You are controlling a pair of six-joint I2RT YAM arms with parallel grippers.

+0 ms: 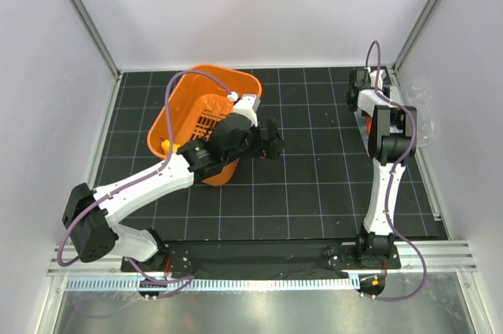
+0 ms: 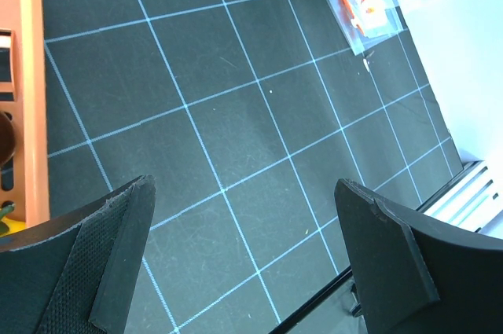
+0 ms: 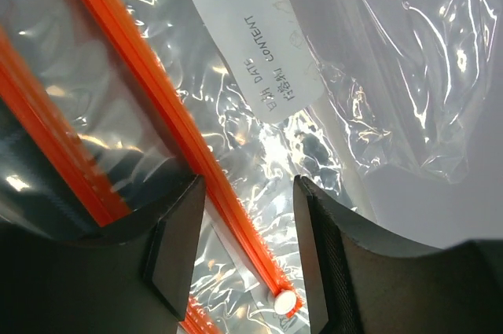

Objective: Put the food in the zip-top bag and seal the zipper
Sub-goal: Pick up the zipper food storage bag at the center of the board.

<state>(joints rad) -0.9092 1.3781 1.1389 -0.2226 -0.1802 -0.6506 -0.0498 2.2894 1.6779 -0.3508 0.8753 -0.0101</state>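
Right gripper (image 3: 247, 249) is hanging over the small clear plastic zip-top bag (image 3: 149, 106), its two black fingers standing apart on either side of the thin red-orange zipper (image 3: 196, 153) and not pinching it. The tiny white slider (image 3: 284, 301) is sitting on that strip at the near end of the gap. A white printed label (image 3: 251, 27) is showing just beside the strip; which layer of plastic it belongs to cannot be told. From the left wrist view, the bag is lying at the far right edge of the black grid mat (image 2: 236, 114), against the white wall. The left gripper (image 2: 247, 247) is hanging over bare mat with its fingers spread wide and nothing between them, just beside the orange plastic basket (image 1: 189, 86). A small yellow toy food (image 1: 165, 145) and a dark brown round one (image 2: 4, 137) are lying inside that basket, well apart from the bag
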